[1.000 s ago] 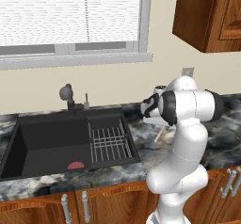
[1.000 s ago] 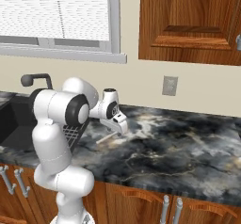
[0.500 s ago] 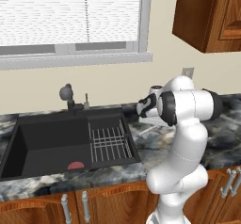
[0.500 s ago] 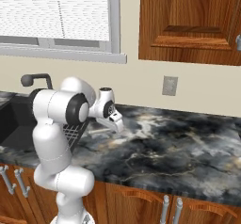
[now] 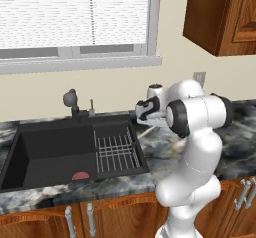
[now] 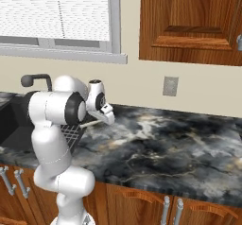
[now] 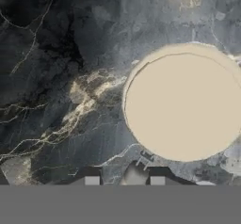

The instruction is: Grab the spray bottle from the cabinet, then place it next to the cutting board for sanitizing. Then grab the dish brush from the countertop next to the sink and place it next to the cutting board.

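Now arm folded low over countertop (image 6: 156,143) beside sink (image 5: 60,152), gripper (image 7: 124,180) jaws' state unclear.

Dark veined marble countertop (image 7: 56,77); black sink (image 5: 55,154)

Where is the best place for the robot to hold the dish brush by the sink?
Probably by the thin handle, from straight above. The dish brush is seen against the countertop, though whether the jaws have hold of it is unclear, and its round tan head looks too wide for the jaws. Its narrow end points toward the gripper.

Cream wall (image 6: 142,84), blinded window (image 5: 75,17), wall outlet (image 6: 170,86)
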Robot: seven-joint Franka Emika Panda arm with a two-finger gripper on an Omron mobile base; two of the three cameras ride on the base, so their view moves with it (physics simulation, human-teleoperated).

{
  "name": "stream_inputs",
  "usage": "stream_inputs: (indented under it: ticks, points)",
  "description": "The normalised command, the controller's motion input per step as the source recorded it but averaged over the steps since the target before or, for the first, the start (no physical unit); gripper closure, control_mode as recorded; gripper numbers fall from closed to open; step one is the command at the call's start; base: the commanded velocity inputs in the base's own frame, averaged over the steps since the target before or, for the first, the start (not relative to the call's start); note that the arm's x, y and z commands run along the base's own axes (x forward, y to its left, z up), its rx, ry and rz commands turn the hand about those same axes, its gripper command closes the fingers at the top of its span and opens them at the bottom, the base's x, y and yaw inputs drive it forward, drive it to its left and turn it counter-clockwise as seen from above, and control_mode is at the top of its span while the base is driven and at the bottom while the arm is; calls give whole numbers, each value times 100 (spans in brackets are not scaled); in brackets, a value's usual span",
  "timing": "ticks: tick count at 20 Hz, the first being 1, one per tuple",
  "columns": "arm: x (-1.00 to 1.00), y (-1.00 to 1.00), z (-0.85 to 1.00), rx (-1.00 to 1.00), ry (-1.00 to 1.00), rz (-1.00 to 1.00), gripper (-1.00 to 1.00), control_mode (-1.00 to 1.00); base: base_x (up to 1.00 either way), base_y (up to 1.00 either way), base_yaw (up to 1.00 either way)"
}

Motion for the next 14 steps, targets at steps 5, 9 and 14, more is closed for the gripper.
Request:
stream_inputs:
  ticks: [5,9,14]
  points:
    - [-65,74,68,-13,-40,-2,100,-100,0,0,0]
    - [-97,56,45,-4,-58,-15,100,-100,0,0,0]
    - [-100,12,86,12,-23,-14,100,-100,0,0,0]
